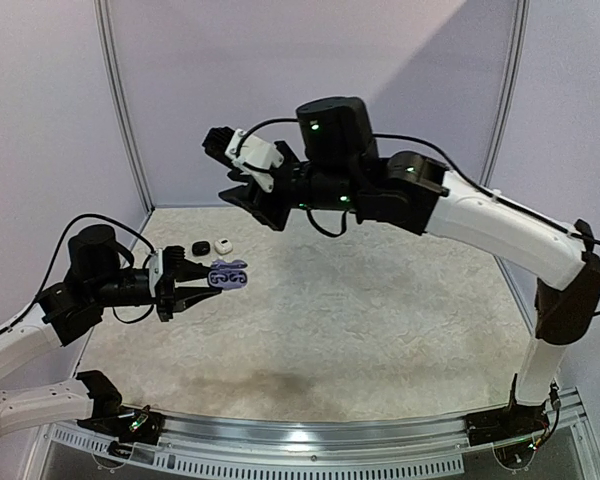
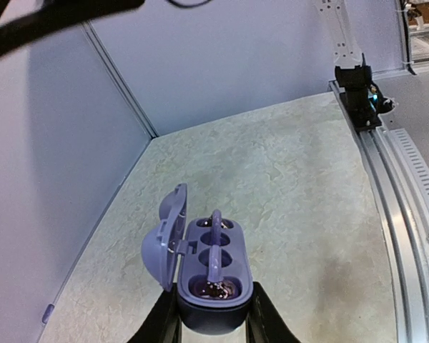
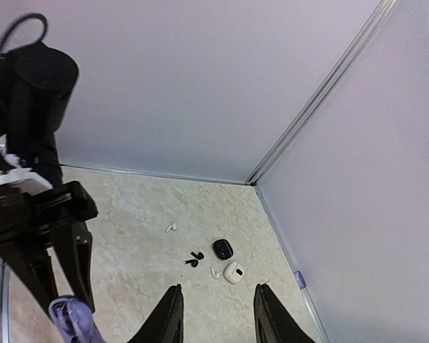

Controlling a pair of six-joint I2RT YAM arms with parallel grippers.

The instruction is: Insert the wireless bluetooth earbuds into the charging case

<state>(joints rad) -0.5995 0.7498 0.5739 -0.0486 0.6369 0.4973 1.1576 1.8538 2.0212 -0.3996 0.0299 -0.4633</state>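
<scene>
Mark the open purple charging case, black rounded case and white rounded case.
Open purple charging case [image 2: 196,268]: left wrist view, top face.
Black rounded case [image 3: 222,249]: right wrist view, top.
White rounded case [image 3: 233,272]: right wrist view, top.

2 white arms [image 1: 500,225], black joints [image 1: 335,125], looping cables [image 1: 115,220].

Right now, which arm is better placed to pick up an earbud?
Probably right: the right gripper is open and empty, facing the loose earbuds; the left gripper is shut on the open purple case.
</scene>
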